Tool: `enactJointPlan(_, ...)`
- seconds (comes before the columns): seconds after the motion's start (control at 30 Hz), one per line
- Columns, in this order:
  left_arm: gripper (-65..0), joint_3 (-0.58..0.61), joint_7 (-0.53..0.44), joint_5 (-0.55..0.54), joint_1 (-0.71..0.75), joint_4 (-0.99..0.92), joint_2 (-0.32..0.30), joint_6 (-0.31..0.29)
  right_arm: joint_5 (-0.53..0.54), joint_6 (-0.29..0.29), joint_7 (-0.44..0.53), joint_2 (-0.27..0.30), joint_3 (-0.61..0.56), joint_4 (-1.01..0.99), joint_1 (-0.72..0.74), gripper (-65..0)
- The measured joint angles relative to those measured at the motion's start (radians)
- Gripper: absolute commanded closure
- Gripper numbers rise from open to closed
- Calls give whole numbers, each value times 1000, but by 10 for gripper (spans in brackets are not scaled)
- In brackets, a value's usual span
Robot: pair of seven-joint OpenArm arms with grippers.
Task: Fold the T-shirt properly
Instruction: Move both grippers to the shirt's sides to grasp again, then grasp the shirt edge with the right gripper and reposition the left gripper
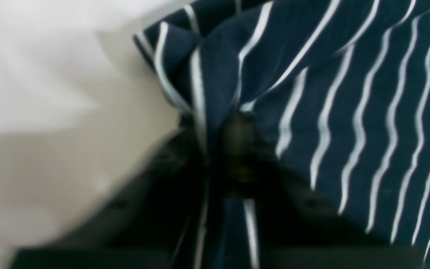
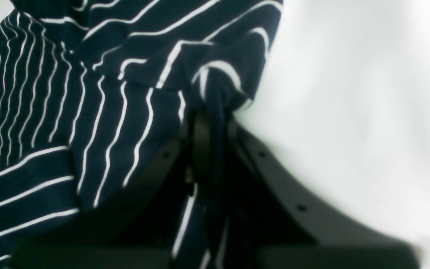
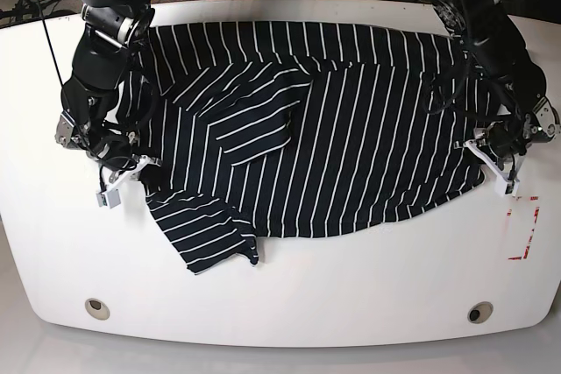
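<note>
A: Where was the shirt (image 3: 351,129)?

B: Spread over the far half of the white table (image 3: 289,295), mostly flat, dark navy with thin white stripes. Stripes ran near-vertical across the body. One flap was folded over at the middle-left, its stripes running diagonal, so it read as a separate layer. A sleeve stuck out toward the near edge, lower left, stripes slanted, hem curled a bit.

A: Wrinkles?

B: Some bunching along the left side of the base view near the arm, and small puckers at the right edge.

A: Left gripper (image 1: 237,123)?

B: Clenched on the shirt's edge. Wrist view showed cloth gathered into the pinch, stripes converging there, a strip of fabric trailing back between the jaws. Blurry though.

A: Right gripper (image 2: 209,112)?

B: Same, clamped on a bunched corner of the shirt, fabric knotted up at the tips, white table beside it.

A: Both at the shirt's sides?

B: Yes, opposite side edges in the base view, low to the table.
</note>
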Motion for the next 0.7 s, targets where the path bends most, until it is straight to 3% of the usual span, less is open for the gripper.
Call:
enactJointPlan(0.17, -56, 16, 60, -15, 37, 66, 2, 0, 0, 0, 0, -1, 0, 0, 0, -33)
enactJointPlan(0.37, -112, 24, 154, -6, 184, 317, 2, -4, 5, 1, -3, -2, 0, 0, -2, -33)
enactJointPlan(0.53, -108, 104, 147, 11, 319, 552, -4, -1, 5, 5, -4, -2, 0, 0, -2, -33)
enactJointPlan(0.7, -136, 126, 49, -13, 370, 725, 0, -6, 6, 4, -4, -4, 0, 0, -3, -33)
